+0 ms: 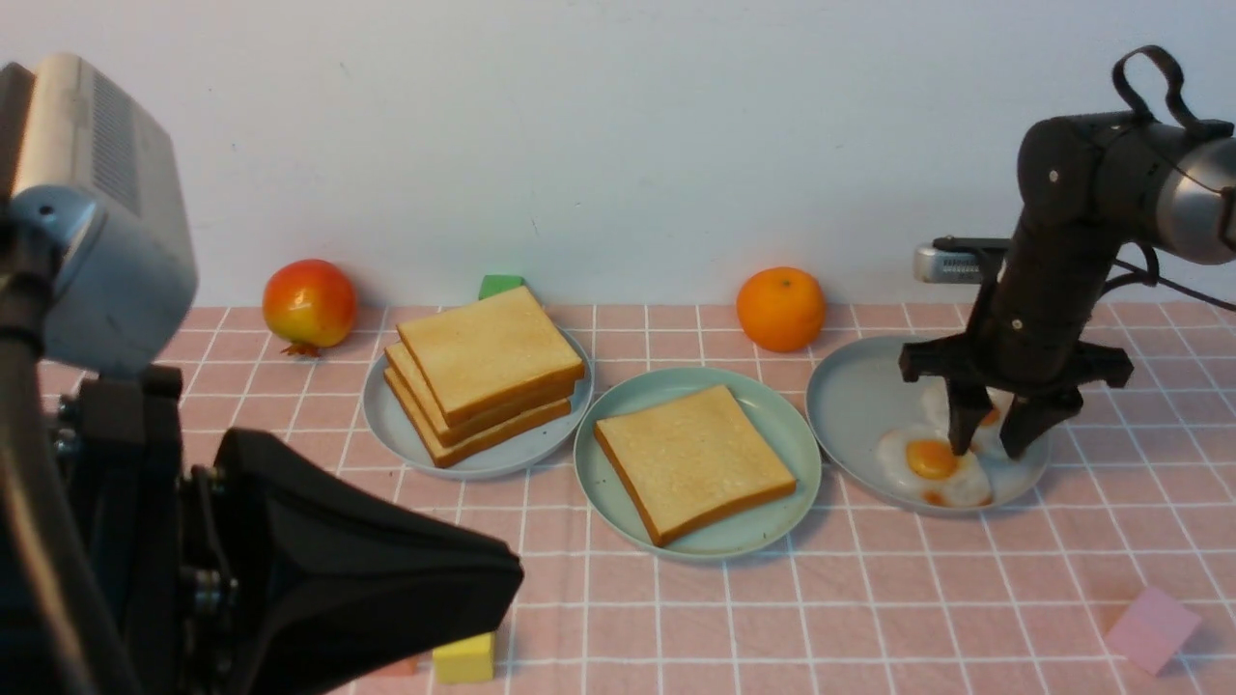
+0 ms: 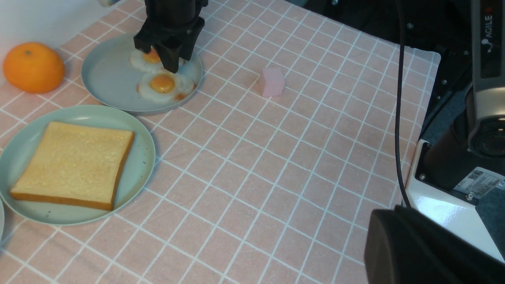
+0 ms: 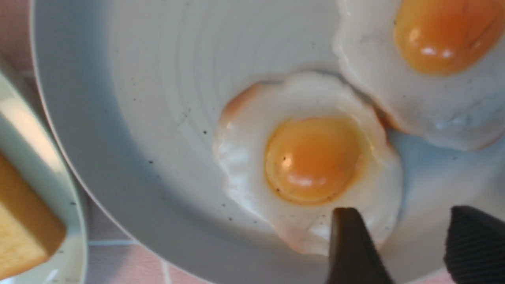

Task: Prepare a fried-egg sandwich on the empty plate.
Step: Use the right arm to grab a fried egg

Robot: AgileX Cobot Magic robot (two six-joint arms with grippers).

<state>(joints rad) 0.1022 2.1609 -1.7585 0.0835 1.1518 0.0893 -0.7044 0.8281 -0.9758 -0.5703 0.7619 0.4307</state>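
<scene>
Currently down over the right-hand grey-blue plate [image 1: 850, 405]: right claw [image 1: 990, 446], jaws parted, gripping nothing, one finger above the white edge of the nearer fried egg [image 1: 932, 461], the other above bare plate. Second egg [image 3: 426, 86] just behind, touching the first. Left claw [image 1: 463, 579] closed, raised at the near left of the table [image 1: 869, 598]. Mint-green plate [image 1: 782, 425] in the middle, between the two grey-blue ones, carrying one toast slice [image 1: 695, 461] flat. Stack of three slices [image 1: 488, 372] on the left-hand grey-blue plate [image 1: 386, 425], just beside the mint-green one.
</scene>
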